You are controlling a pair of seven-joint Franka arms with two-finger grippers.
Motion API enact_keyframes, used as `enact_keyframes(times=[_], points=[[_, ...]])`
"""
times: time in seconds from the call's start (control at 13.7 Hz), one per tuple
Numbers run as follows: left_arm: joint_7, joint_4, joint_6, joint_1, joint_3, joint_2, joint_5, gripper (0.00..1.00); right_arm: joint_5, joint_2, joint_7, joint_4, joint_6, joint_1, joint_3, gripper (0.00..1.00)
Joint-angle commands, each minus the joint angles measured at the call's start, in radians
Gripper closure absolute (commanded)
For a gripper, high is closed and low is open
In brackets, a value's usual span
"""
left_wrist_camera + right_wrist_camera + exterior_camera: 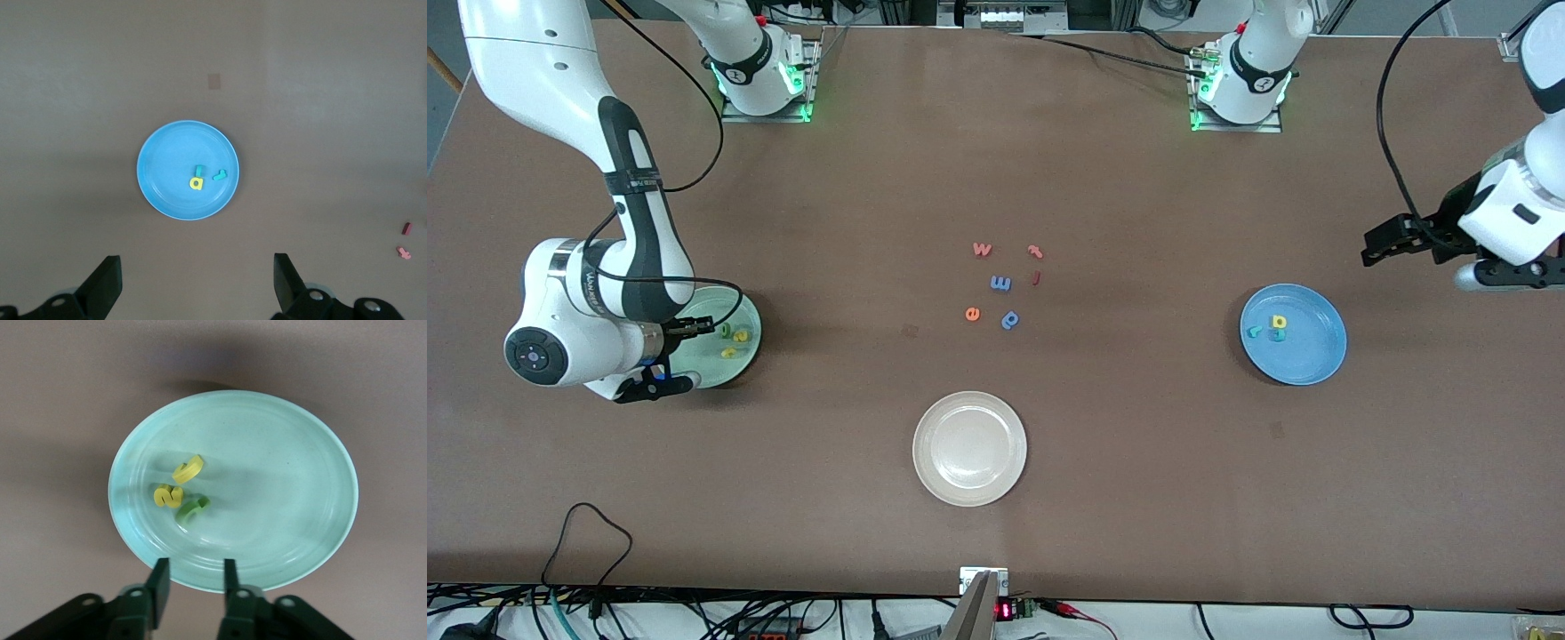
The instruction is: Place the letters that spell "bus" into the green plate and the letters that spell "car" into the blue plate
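The green plate holds a yellow "u", a yellow "s" and a dark green "b", lying close together. My right gripper hovers low over that plate's rim, open, nothing between its fingers. In the front view the right arm covers part of the plate. The blue plate holds a yellow "a" and two teal letters, a "c" and an "r". My left gripper waits high over the table beside the blue plate, wide open and empty.
A cream-white plate sits near the front camera at mid-table. Loose letters lie at the table's middle: a pink "w", two small red pieces, a blue "m", an orange "e" and a blue "p".
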Motion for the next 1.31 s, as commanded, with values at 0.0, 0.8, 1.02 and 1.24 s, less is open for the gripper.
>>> enact_keyframes(times=[0.0,0.8,1.02,1.24], points=[[0.036,0.031,-0.020,0.009,0.000,-0.009,-0.005,0.00,-0.014,0.003,0.006,0.026,-0.016,-0.014,0.015,0.00],[0.039,0.047,-0.030,0.002,-0.012,-0.003,-0.005,0.00,-0.017,-0.426,0.026,-0.023,-0.245,0.014,0.025,0.00],[0.031,0.047,-0.030,-0.017,-0.009,-0.001,-0.005,0.00,-0.017,-0.463,0.024,-0.031,-0.247,0.014,0.022,0.00],[0.026,0.047,-0.026,-0.086,0.058,-0.003,-0.008,0.00,-0.012,-0.452,0.024,0.003,-0.250,0.014,0.024,0.00]])
